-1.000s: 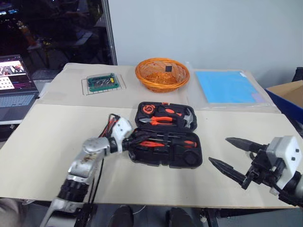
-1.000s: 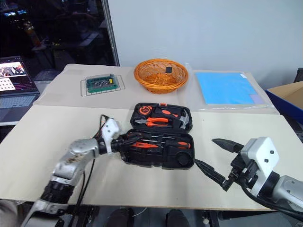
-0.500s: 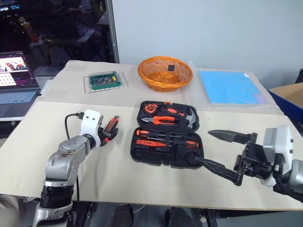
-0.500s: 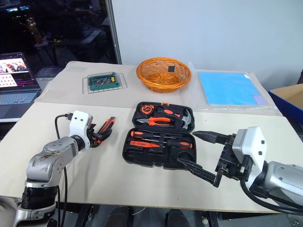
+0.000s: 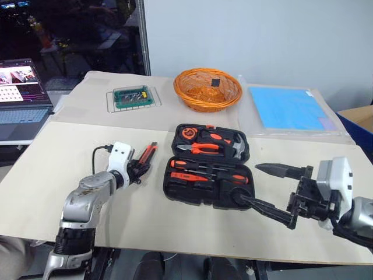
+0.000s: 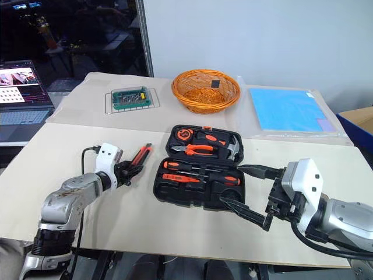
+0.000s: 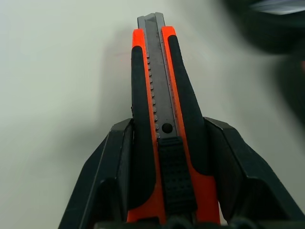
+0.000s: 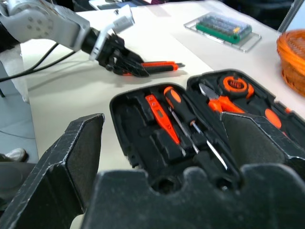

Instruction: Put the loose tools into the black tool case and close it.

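the left hand (image 5: 139, 170) pinching the utility knife (image 7: 162, 119) beside the open tool case (image 5: 210, 166) could drop it if the grip slackens; the right hand (image 5: 274, 189) is spread.

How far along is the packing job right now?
Done: two screwdrivers and a small red one lie in the open tool case. In hand: the left tool is clamped on the utility knife beside the case. Left: slot the knife in and shut the lid; the right tool waits open by the case.

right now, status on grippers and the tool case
Left gripper shut on utility knife, beside the case. Right gripper open at the open black tool case. Nothing blocking.
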